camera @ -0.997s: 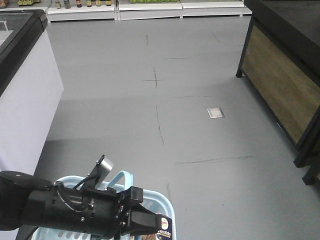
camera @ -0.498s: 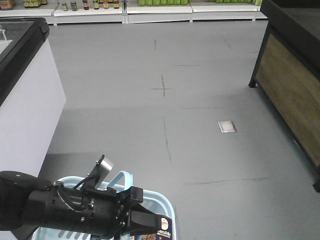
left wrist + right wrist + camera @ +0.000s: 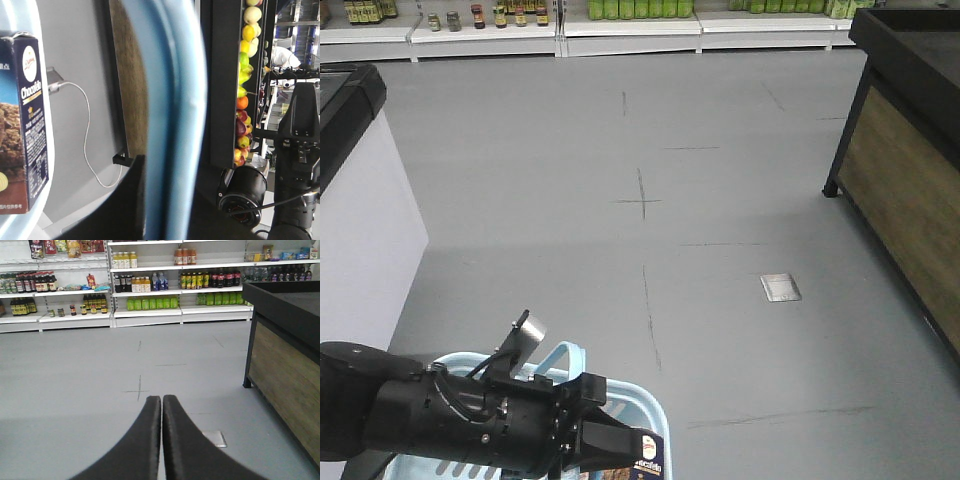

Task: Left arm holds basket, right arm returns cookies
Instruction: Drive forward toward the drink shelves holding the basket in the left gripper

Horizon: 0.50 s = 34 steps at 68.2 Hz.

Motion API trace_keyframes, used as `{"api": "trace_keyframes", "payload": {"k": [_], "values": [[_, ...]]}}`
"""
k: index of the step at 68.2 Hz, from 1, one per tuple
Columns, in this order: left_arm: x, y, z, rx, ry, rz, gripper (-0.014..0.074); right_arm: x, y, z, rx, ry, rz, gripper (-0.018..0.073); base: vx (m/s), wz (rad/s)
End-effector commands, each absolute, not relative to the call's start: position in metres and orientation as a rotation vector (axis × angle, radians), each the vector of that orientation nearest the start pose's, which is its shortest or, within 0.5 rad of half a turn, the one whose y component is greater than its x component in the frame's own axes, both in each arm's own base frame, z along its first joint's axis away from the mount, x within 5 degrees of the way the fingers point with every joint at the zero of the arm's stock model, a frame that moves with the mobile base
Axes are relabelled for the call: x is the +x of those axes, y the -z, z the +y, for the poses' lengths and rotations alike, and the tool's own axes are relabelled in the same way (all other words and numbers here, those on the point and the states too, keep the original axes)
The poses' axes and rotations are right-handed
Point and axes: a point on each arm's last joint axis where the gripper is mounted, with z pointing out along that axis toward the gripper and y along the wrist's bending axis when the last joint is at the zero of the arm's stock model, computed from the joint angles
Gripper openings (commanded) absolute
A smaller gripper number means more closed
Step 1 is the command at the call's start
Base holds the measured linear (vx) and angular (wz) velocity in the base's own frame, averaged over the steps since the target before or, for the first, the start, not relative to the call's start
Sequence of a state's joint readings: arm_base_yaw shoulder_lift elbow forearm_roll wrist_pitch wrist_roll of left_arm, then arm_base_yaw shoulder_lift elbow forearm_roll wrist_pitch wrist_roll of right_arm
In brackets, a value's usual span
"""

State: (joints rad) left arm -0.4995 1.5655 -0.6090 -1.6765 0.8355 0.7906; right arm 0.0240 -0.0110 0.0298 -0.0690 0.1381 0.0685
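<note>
The bulky black left arm with its silver tab reaches across the bottom left of the exterior view. Its gripper is shut on the curved handle of the light blue basket. In the left wrist view one black finger presses against that handle. The navy cookies box marked "Chocofello" stands inside the basket, and its corner also shows as the cookies just beyond the gripper. The right gripper is shut with nothing between its flat fingers, hanging over bare floor.
Stocked shelves line the far wall. A white freezer cabinet stands at the left and a black, wood-sided display stand at the right. A metal floor plate lies ahead. A fruit display and a white cable are nearby.
The floor plate slid down and right in the exterior view, the freezer slipped left, the stand right: the base rolled forward. Left arm, basket and cookies kept their pose.
</note>
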Motion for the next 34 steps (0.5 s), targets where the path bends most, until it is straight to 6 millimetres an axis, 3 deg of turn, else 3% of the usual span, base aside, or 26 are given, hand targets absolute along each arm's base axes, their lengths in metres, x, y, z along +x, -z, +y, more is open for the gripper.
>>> {"api": "trace_keyframes", "payload": {"k": [1, 34], "values": [[0.1961, -0.2076, -0.1874, -0.056, 1.728, 2.529, -0.0008, 0.0561, -0.1986, 0.0009, -0.022, -0.009, 1.559, -0.0008, 0.38, -0.04], [0.1961, -0.2076, -0.1874, -0.056, 1.728, 2.529, -0.0008, 0.0561, -0.1986, 0.0009, -0.022, -0.009, 1.559, -0.0008, 0.39, -0.01]]}}
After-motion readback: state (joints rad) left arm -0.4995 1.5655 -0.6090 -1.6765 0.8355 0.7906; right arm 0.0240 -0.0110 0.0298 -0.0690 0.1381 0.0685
